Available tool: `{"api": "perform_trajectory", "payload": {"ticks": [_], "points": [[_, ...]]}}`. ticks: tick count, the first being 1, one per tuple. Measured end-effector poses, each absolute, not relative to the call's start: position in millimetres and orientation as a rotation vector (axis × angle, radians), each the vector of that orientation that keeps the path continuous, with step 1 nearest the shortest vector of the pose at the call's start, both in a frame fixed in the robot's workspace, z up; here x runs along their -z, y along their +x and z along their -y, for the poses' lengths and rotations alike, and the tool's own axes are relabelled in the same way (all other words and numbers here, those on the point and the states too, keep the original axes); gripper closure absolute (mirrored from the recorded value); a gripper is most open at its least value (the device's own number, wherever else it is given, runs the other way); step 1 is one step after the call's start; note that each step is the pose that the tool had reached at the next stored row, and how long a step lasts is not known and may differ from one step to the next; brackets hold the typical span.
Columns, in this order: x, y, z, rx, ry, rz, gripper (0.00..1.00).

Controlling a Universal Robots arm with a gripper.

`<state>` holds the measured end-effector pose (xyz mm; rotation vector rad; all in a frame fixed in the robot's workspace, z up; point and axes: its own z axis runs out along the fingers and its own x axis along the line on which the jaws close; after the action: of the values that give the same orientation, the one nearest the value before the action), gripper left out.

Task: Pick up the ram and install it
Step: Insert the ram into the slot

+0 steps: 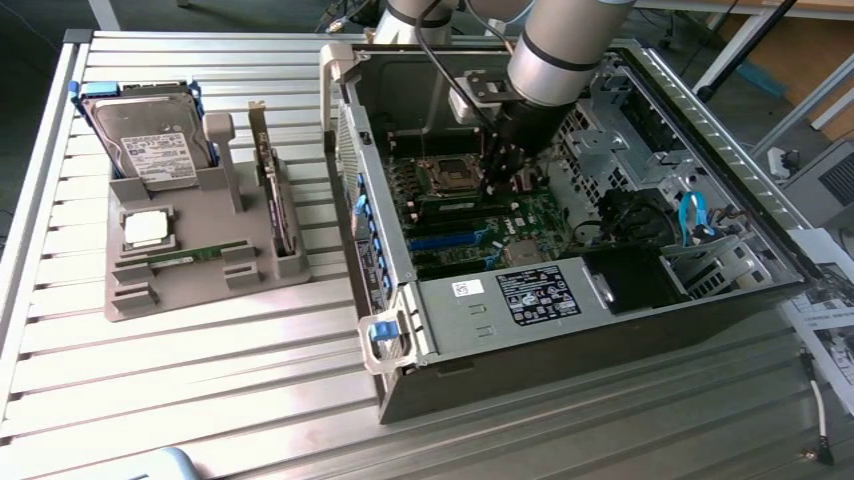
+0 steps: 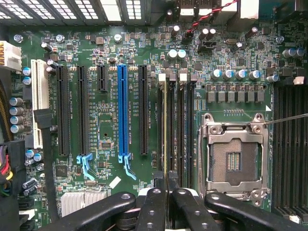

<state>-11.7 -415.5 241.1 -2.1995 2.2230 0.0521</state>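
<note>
Soft, even light from above falls on the ribbed metal table (image 1: 200,380), which shines pale without hard glare. Inside the computer case (image 1: 447,315) it is dimmer, and the arm (image 1: 567,40) shades the board beneath. In the wrist view the motherboard (image 2: 101,110) is evenly lit. The vent grille (image 2: 110,9) burns out white, and the socket frame (image 2: 211,130) glints. The ram (image 2: 165,120) is a thin yellowish gleam running into the gripper (image 2: 166,190), whose black fingers (image 2: 151,207) carry dull highlights.
</note>
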Motion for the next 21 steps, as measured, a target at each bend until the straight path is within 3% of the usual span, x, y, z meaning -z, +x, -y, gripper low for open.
{"api": "perform_trajectory", "payload": {"ticks": [21], "points": [[-239.2,-10.7,415.5,-0.051,-2.199,-2.222,0.88]]}}
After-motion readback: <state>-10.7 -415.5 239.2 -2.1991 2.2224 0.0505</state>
